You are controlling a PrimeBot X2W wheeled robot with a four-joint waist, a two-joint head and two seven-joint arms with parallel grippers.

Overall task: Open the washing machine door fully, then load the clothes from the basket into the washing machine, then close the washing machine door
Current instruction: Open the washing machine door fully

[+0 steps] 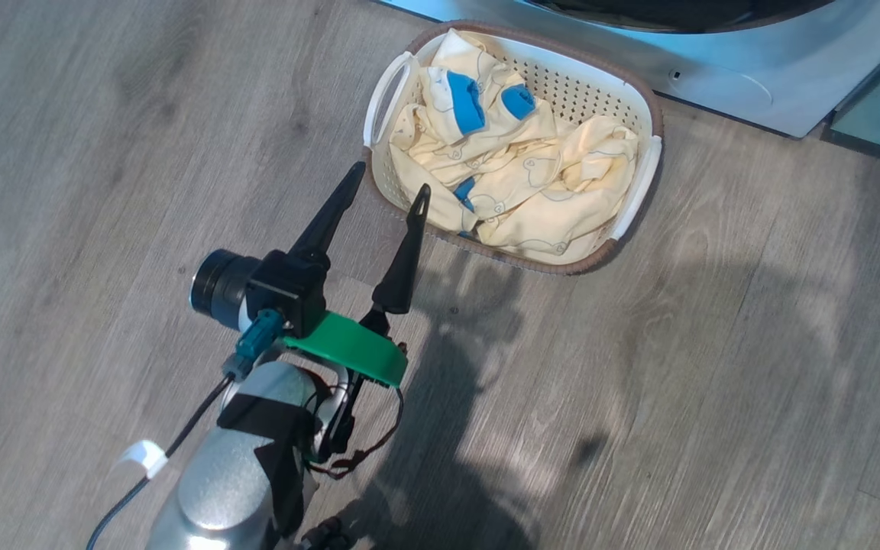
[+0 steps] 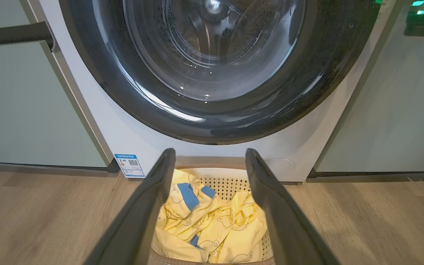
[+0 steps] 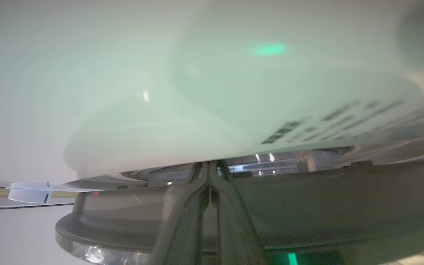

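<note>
While right gripper (image 3: 210, 176) sits pinched together, left gripper (image 1: 393, 176) hovers spread over basket (image 1: 642, 99) near rim.

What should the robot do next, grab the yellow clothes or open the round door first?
Probably ease the washing machine door open first. In the left wrist view it looks flat against the washing machine, and the clothes lie in the basket. The shut right gripper seems to sit at the door's rim; the open left gripper can wait.

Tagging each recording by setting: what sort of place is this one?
Probably a home laundry corner: a front-loading washing machine stands between pale green cabinet panels, with a basket of clothes on the wood-look floor before it.
</note>
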